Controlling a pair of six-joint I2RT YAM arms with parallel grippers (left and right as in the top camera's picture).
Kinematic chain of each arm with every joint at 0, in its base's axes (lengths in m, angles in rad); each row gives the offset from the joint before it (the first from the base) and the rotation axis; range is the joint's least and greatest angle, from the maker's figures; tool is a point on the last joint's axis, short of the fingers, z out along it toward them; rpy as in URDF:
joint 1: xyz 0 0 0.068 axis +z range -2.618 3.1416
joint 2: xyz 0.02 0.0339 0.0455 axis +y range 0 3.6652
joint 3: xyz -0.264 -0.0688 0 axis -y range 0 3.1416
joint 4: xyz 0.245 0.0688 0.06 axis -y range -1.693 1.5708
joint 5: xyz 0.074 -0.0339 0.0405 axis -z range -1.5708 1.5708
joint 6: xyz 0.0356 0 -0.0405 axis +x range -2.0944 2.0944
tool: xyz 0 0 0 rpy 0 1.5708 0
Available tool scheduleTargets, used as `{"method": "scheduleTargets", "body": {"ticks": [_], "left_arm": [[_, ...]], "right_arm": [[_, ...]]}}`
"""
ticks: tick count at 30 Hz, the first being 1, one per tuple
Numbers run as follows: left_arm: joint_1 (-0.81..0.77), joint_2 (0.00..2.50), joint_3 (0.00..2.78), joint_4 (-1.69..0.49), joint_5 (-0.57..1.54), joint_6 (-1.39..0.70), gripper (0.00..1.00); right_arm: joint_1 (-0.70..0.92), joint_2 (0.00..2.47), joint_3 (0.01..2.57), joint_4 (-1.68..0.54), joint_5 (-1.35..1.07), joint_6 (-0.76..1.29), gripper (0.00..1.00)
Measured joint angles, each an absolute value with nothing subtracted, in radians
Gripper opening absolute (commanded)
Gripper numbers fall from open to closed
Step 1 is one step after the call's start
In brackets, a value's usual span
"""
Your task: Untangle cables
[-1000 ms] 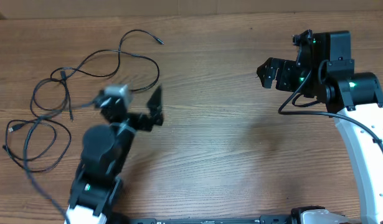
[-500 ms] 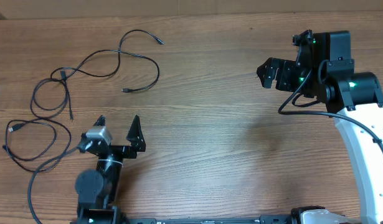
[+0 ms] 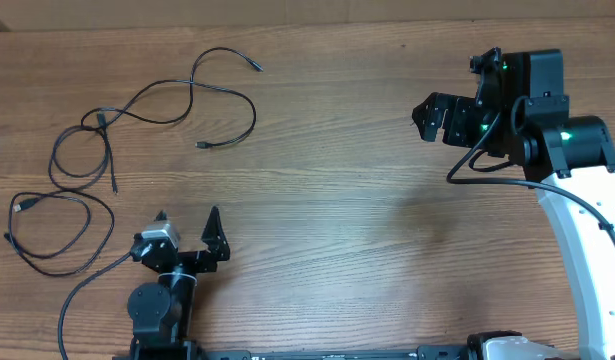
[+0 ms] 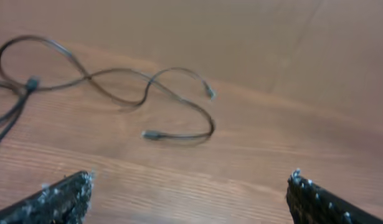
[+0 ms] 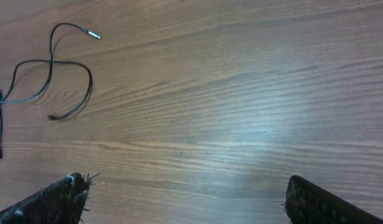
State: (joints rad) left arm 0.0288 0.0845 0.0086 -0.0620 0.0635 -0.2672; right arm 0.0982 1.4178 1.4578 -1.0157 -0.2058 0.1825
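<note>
Sprawling as thin black cables (image 3: pixel 193 86) (image 4: pixel 91 76) (image 5: pixel 51 62) over the left side of the wooden table (image 3: pixel 337 200), looped and crossing, small plugs at the ends. Lay flat, touched by neither gripper. Sat just beyond the left gripper (image 3: pixel 187 215) (image 4: pixel 190 177), jaws spread wide and empty; well apart from the right gripper (image 3: pixel 439 115) (image 5: pixel 185 180), equally agape over bare wood

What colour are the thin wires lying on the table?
Black. The cables show best in the overhead view, dark against the brown wood.

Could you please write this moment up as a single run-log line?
left gripper: open, empty, low by its base | right gripper: open, empty, far right | cables: loose on table, left side, none gripped
</note>
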Motion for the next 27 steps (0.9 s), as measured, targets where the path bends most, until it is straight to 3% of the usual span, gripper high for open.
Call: {"method": "scheduleTargets", "body": {"ticks": [9,27], "left_arm": [[0.034,0.014,0.009,-0.071,0.075,-0.097,1.0],[0.034,0.014,0.009,-0.071,0.075,-0.071,1.0]], "right_arm": [[0.098,1.418,1.458,-1.015,-0.205,0.183,1.0],[0.098,1.418,1.458,-1.015,-0.205,0.183,1.0]]}}
